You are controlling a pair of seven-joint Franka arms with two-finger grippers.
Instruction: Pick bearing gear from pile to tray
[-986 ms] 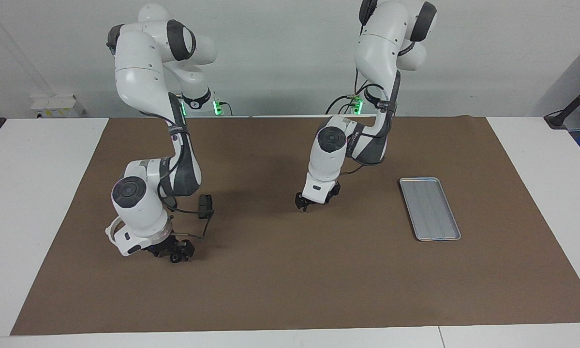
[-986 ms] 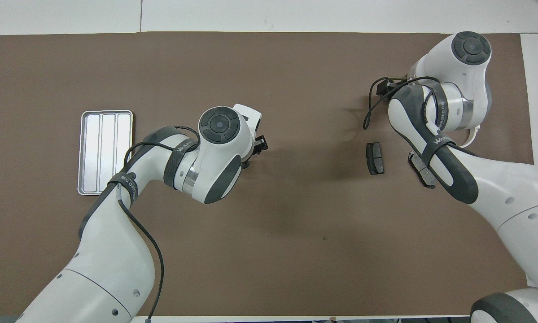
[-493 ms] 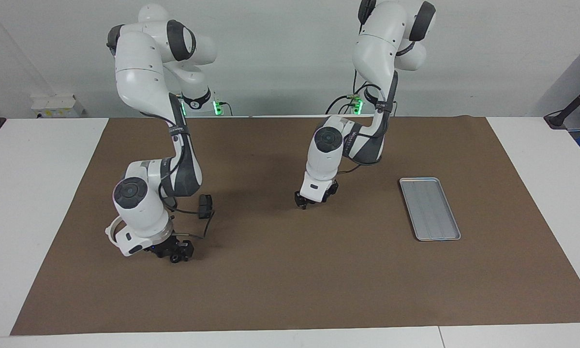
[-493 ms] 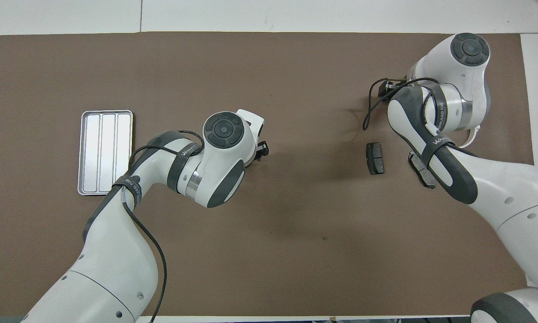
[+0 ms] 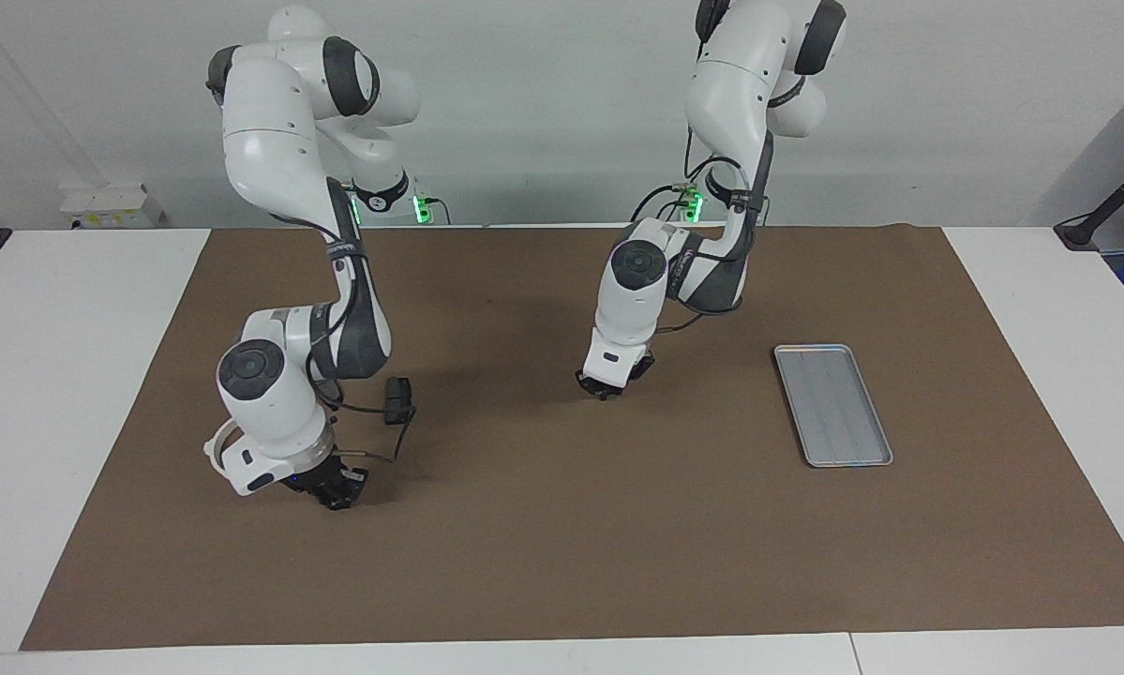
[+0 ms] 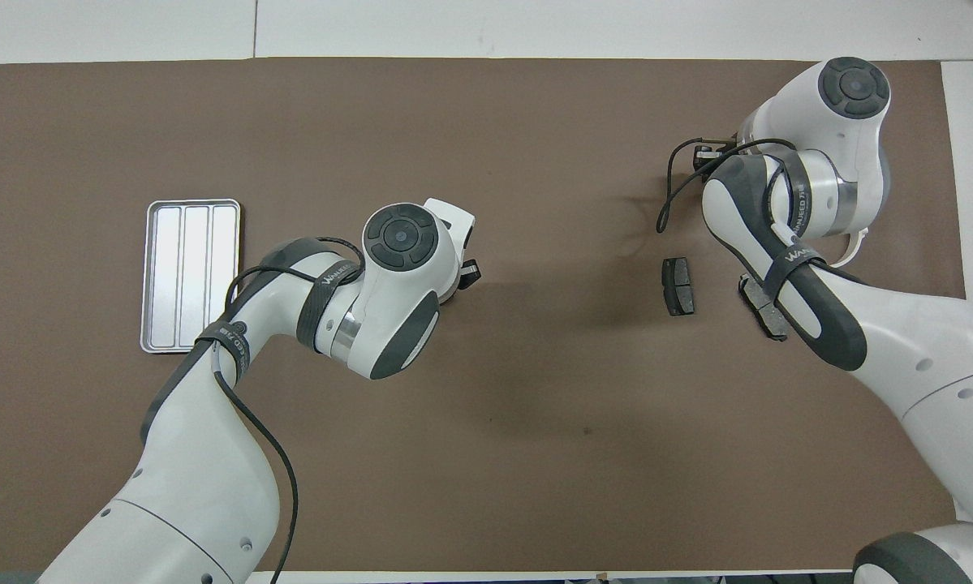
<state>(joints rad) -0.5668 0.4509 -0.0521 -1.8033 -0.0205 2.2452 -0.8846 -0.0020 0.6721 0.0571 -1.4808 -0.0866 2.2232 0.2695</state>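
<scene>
Brown mat [image 5: 562,562], tabletop. Right gripper [image 5: 338,489], lower left in facing view: jaw state cannot tell. Left gripper [image 5: 608,384], centre: jaw state cannot tell. Pile's dark pad [image 6: 678,285] overhead, centre-right. Tray [image 5: 832,404], centre-right, facing view.

You see two glossy white arms with dark grey joint bands and round dark grey caps, thin black cables looped along them, green lights at their bases, and small black grippers.
</scene>
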